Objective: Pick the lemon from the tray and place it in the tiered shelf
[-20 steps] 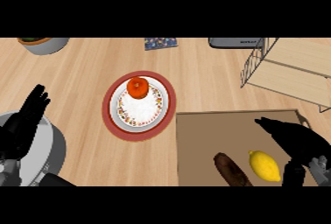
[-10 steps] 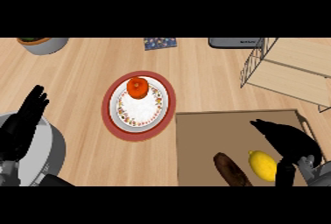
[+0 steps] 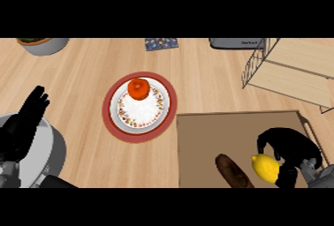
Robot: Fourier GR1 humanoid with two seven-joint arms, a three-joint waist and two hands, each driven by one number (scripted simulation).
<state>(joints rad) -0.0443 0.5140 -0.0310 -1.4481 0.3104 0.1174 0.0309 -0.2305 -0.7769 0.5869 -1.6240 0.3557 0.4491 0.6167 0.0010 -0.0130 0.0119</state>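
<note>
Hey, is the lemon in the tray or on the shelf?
In the tray: the lemon lies on the tray, beside the right hand.

A kitchen: wooden counter (image 3: pixel 85 70); plate (image 3: pixel 143 108); wire tiered shelf (image 3: pixel 290 66).

— How is the light sitting on the counter (image 3: pixel 85 66)?
— It is falling evenly and brightly from above, with no glare showing anywhere.
— Any shadows?
— Only soft ones: a dim patch is lying on the tray (image 3: pixel 215 132) under the right hand (image 3: pixel 290 148), and the lemon (image 3: pixel 265 168) beside its fingers is glowing bright yellow, shading darker along its lower edge.
— And the left hand (image 3: pixel 26 126)?
— It is reading as flat black, with almost no detail showing.
</note>
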